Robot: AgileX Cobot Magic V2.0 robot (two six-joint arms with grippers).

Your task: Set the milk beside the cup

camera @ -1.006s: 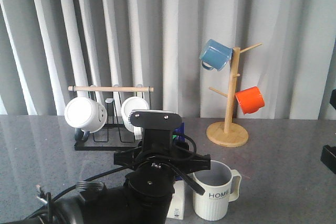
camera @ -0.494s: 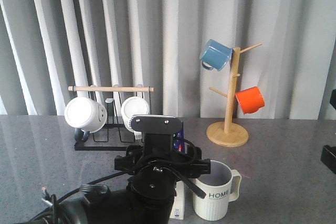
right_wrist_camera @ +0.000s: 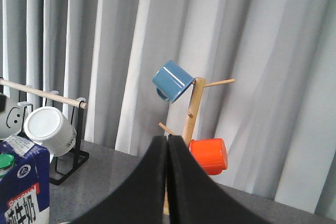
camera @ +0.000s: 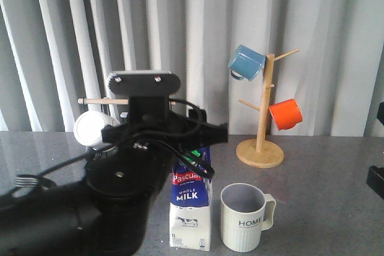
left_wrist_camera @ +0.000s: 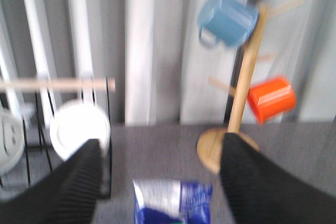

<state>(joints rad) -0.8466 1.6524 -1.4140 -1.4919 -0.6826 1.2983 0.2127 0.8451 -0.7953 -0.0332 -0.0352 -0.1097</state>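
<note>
Milk (camera: 191,208) upright beside cup (camera: 243,217); left jaws wide, empty.

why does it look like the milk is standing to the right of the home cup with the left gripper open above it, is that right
Not quite: the milk stands to the left of the cup, as the front view shows. The left gripper is indeed open above it.
</note>
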